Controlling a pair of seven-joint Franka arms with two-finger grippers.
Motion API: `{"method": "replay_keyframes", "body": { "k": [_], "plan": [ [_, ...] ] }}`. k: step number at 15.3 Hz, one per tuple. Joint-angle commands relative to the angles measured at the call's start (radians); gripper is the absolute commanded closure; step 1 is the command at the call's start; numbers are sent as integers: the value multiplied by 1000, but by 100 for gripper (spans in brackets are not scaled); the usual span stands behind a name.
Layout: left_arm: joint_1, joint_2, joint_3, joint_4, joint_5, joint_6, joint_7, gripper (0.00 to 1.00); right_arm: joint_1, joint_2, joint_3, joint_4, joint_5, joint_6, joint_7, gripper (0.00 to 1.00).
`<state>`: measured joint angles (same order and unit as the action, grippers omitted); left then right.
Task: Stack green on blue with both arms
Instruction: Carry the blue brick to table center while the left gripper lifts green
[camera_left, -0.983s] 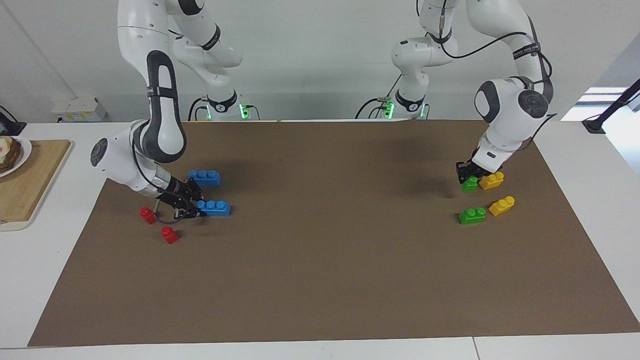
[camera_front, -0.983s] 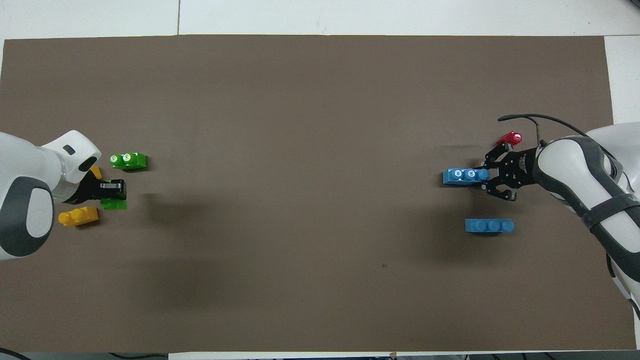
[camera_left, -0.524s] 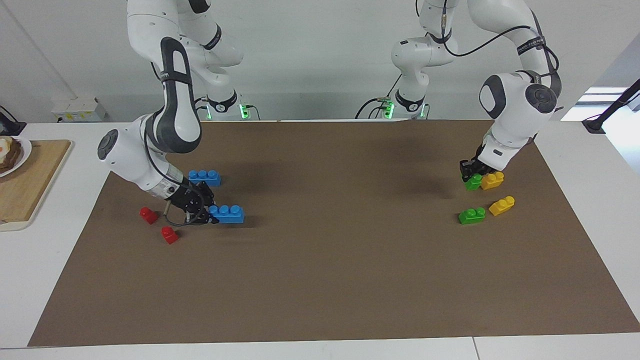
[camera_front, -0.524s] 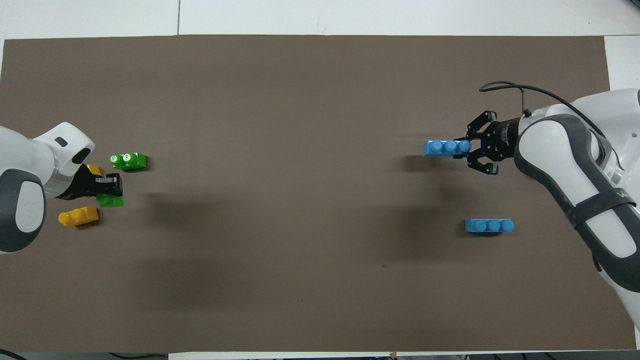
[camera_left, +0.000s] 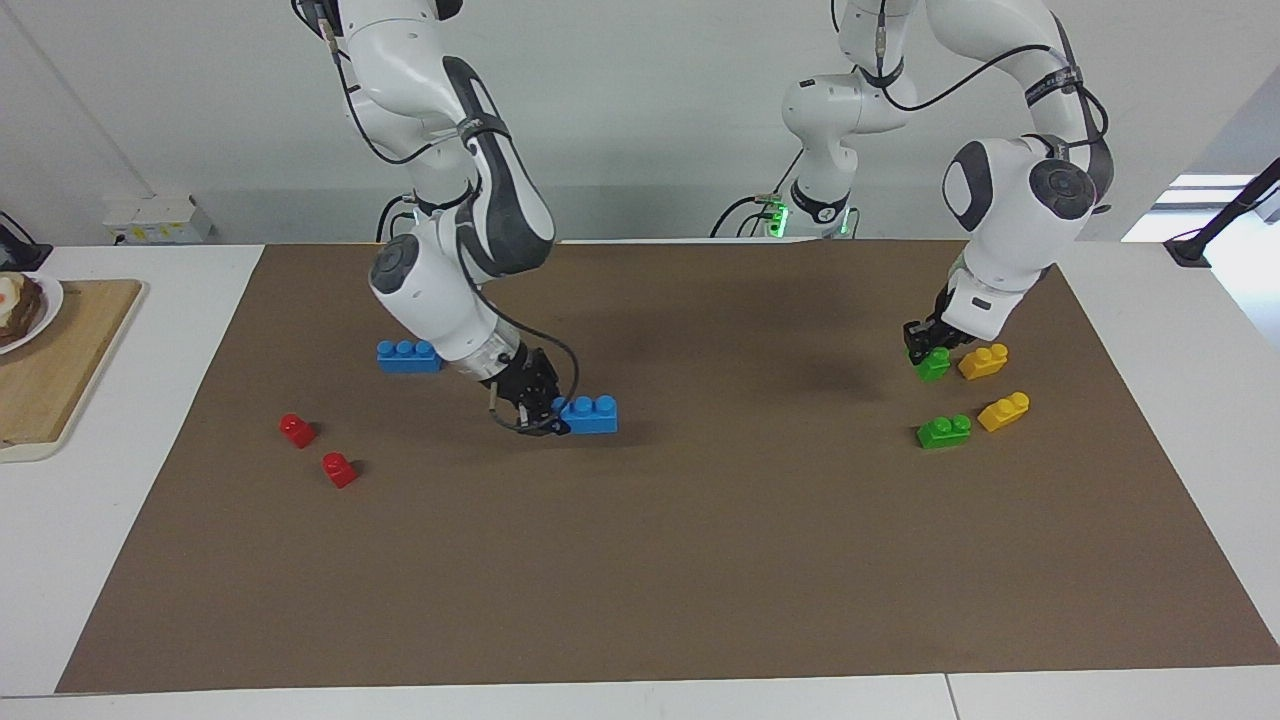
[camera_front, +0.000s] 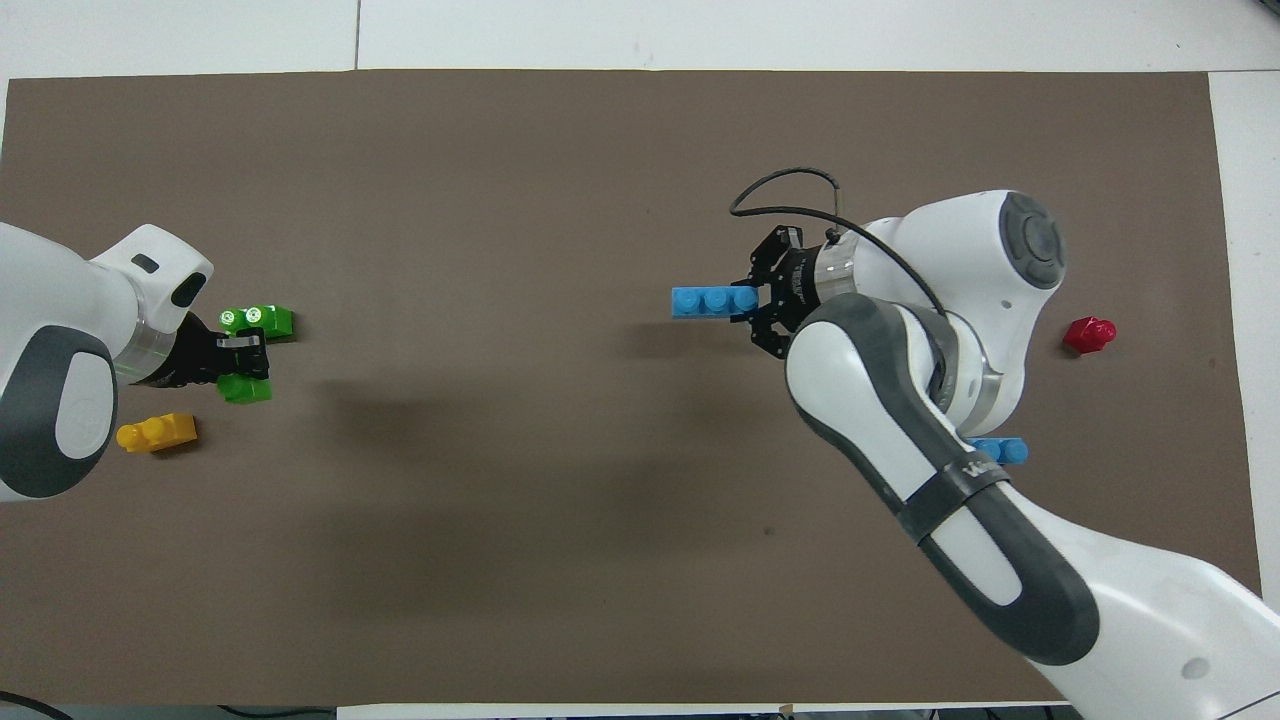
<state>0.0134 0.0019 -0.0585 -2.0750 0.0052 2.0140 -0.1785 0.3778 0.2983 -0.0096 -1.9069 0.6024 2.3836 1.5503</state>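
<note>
My right gripper (camera_left: 558, 412) is shut on one end of a blue three-stud brick (camera_left: 592, 413) and holds it low over the middle of the brown mat (camera_left: 700, 560). It also shows in the overhead view, where the gripper (camera_front: 748, 300) holds the blue brick (camera_front: 710, 300). My left gripper (camera_left: 927, 354) is shut on a green two-stud brick (camera_left: 936, 364) low over the mat at the left arm's end. In the overhead view the gripper (camera_front: 248, 362) holds the green brick (camera_front: 246, 389). A second green brick (camera_left: 944, 431) lies farther from the robots. A second blue brick (camera_left: 408, 356) lies toward the right arm's end.
Two yellow bricks (camera_left: 983, 361) (camera_left: 1004, 411) lie beside the green ones. Two red one-stud bricks (camera_left: 296, 430) (camera_left: 339, 469) lie at the right arm's end. A wooden board (camera_left: 60, 360) with a plate stands off the mat at that end.
My right gripper has carried the blue brick from beside the red bricks toward the middle of the mat. My left gripper has shifted slightly toward the middle with the green brick.
</note>
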Motion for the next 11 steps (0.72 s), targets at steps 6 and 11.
{"method": "replay_keyframes", "body": {
  "k": [6, 11],
  "plan": [
    [-49, 15, 8, 36, -34, -31, -99, 100, 130, 120, -7, 20, 140, 193, 39, 100],
    [-101, 21, 8, 61, -36, -31, -244, 100, 154, 169, -7, 20, 172, 270, 56, 100]
  ]
}}
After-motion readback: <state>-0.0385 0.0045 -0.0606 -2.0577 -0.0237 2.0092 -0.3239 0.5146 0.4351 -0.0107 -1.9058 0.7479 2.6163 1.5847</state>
